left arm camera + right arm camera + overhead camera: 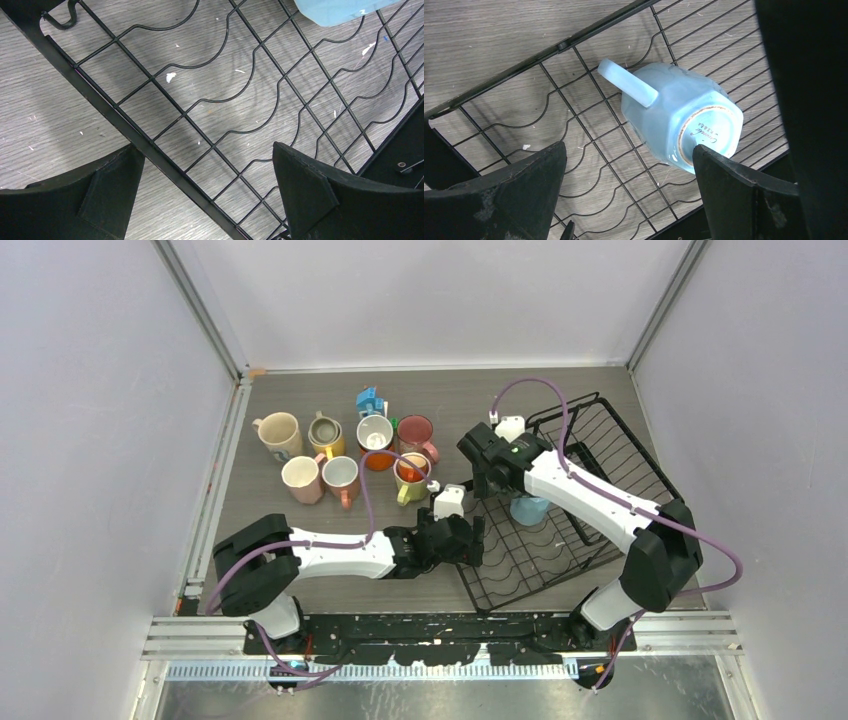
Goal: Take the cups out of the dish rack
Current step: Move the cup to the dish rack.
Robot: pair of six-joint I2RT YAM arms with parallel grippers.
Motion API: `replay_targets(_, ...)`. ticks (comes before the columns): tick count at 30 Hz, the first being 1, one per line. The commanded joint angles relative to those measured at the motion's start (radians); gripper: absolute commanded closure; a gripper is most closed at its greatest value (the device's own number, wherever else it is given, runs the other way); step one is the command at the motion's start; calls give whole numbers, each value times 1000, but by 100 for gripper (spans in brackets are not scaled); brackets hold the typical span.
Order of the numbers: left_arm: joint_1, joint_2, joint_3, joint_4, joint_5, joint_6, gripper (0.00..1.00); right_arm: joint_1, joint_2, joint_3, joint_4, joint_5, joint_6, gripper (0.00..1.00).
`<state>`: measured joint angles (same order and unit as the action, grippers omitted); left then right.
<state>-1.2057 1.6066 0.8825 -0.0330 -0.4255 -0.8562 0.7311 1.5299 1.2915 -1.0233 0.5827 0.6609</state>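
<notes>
The black wire dish rack (600,475) lies on the right of the table. One light blue cup (674,112) rests on its side on the rack's grid, base toward the right wrist camera, handle pointing up-left. My right gripper (629,175) hovers open above it, and its right fingertip (724,175) overlaps the cup's base rim in view. My left gripper (207,185) is open and holds nothing, straddling the rack's front-left edge bar (150,150). The blue cup (330,10) shows at the top of the left wrist view. Several cups (341,478) stand on the table to the left.
The unloaded cups, among them a cream one (280,433), a yellow one (326,433) and a lime one (411,477), cluster at the left-centre. A small blue toy house (371,400) stands behind them. Grey walls enclose the table on three sides.
</notes>
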Motion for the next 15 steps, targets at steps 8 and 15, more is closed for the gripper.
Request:
replay_targets(8, 1, 2, 45, 79, 6, 3, 0, 51, -96, -22, 164, -7, -52, 0)
replay_targets(15, 0, 1, 44, 87, 23, 12, 0, 51, -115, -47, 208, 61, -108, 0)
